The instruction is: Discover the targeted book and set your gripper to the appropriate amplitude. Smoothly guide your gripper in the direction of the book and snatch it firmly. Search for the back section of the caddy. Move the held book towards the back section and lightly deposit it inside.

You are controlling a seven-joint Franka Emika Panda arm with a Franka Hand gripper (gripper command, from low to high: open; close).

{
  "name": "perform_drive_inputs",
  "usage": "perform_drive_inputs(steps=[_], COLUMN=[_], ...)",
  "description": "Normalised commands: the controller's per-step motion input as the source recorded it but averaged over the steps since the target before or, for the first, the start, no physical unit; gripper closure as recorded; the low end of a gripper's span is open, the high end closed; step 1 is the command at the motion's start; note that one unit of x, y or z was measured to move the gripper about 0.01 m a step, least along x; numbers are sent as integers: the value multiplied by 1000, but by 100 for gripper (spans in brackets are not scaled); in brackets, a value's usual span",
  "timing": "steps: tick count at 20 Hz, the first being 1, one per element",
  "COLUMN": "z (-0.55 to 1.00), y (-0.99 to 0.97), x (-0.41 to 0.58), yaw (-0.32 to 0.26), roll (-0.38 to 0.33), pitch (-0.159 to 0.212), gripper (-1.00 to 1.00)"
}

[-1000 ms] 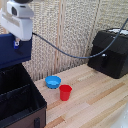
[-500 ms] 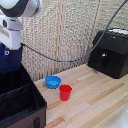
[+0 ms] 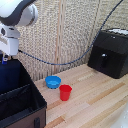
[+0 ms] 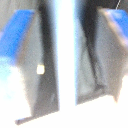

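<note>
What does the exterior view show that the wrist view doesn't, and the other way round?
Only the exterior view shows the glossy white robot arm, the large black soft-sided caddy, the blue bowl, the red cup and the black boxy appliance on the wooden table. Only the wrist view shows the blue-tipped fingers close up, either side of a pale edge. Both show the dark navy book.

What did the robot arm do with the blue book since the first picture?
The arm carried the book down and toward the exterior view's left, over the black caddy; the book now stands low at the caddy's back part. The gripper is letting go of it. The red cup, blue bowl and black appliance stayed put.
</note>
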Motion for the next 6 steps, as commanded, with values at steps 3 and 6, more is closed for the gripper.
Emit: perform_drive_inputs(steps=[3, 6], z=[281, 411], y=[31, -256], x=[284, 93], yaw=[-18, -20], roll=[-43, 8], pitch=[92, 75], gripper=[-100, -100])
